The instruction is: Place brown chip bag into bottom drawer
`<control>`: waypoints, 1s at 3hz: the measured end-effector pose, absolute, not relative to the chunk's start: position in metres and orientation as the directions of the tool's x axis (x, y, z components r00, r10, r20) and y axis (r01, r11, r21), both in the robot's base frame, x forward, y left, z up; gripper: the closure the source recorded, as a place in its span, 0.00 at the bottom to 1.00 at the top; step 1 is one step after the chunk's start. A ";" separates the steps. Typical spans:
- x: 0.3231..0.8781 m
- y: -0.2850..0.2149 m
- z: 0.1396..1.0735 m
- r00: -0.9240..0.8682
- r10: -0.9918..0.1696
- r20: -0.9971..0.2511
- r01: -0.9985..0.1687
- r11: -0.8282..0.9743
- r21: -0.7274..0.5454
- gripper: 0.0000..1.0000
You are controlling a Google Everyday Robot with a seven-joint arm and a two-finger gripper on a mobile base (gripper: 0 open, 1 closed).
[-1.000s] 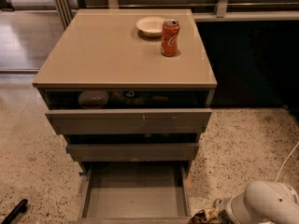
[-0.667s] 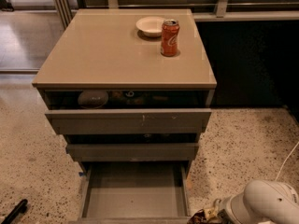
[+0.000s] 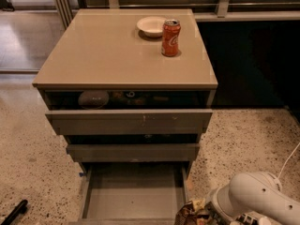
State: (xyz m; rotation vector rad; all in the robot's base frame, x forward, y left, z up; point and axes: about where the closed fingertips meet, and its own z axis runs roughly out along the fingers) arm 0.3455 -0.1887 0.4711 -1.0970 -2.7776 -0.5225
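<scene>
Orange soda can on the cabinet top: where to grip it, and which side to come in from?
Grip the orange soda can mid-body, across its round wall; it stands upright. Probably best to come from its front or right, since the white bowl sits close behind it on the left. The gripper is low at the picture's bottom right, holding the brown chip bag.

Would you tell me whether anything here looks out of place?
Nothing is spilled or damaged. The three drawers stand open in steps, and the brown chip bag is held in the end effector, right of the bottom drawer, not in it.
</scene>
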 end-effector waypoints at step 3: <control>0.340 -0.166 0.471 -0.731 0.653 0.197 0.682 0.686 0.256 1.00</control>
